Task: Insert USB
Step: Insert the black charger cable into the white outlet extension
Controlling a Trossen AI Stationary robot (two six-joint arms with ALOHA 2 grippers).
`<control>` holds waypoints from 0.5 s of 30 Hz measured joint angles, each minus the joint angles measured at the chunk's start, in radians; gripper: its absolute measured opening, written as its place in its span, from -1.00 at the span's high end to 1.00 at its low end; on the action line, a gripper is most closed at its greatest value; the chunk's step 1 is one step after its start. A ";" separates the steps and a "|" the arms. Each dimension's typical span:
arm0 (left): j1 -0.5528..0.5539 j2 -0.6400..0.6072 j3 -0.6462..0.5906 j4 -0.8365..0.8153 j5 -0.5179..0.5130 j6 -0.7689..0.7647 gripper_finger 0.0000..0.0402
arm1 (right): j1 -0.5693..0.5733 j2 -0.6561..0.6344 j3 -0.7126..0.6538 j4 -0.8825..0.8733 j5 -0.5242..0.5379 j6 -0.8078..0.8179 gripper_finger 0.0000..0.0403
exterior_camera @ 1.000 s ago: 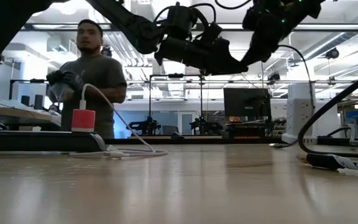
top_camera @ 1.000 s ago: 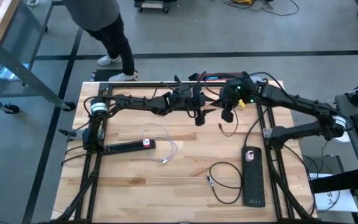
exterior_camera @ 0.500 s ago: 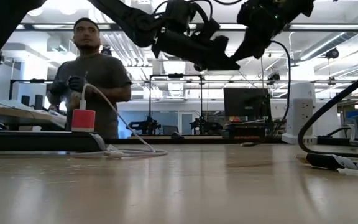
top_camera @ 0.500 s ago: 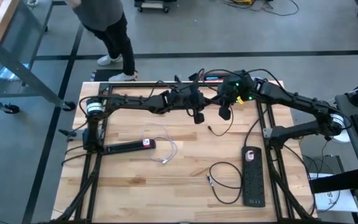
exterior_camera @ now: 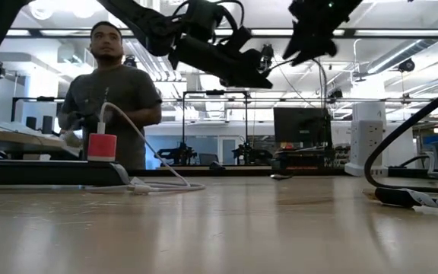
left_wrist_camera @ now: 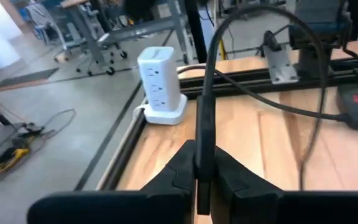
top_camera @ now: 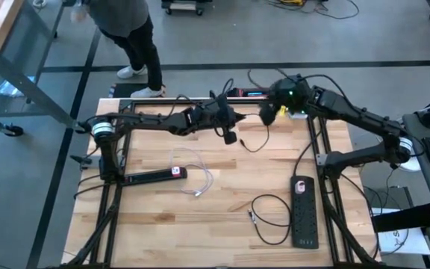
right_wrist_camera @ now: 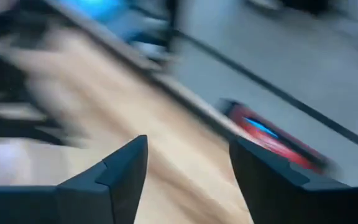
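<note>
We see the left tool raised over the desk's far side, clamped on a black cable. The right tool hovers nearby, its fingers spread wide with nothing between them. A white cable lies beside a power strip.

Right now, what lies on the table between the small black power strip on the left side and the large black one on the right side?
In the high view, between the small power strip and the large power strip lie a white cable, a looped black cable, and bare wood.
</note>
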 joint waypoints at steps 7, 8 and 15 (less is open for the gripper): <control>0.009 -0.061 -0.053 -0.006 0.000 0.002 0.98 | -0.154 0.002 0.045 -0.254 0.198 0.189 -0.18; 0.009 -0.073 -0.061 -0.003 0.002 0.005 0.98 | -0.181 0.003 0.045 -0.274 0.195 0.201 -0.19; 0.002 -0.122 -0.114 -0.007 0.009 0.008 0.98 | -0.370 0.072 0.043 -0.393 0.194 0.248 -0.28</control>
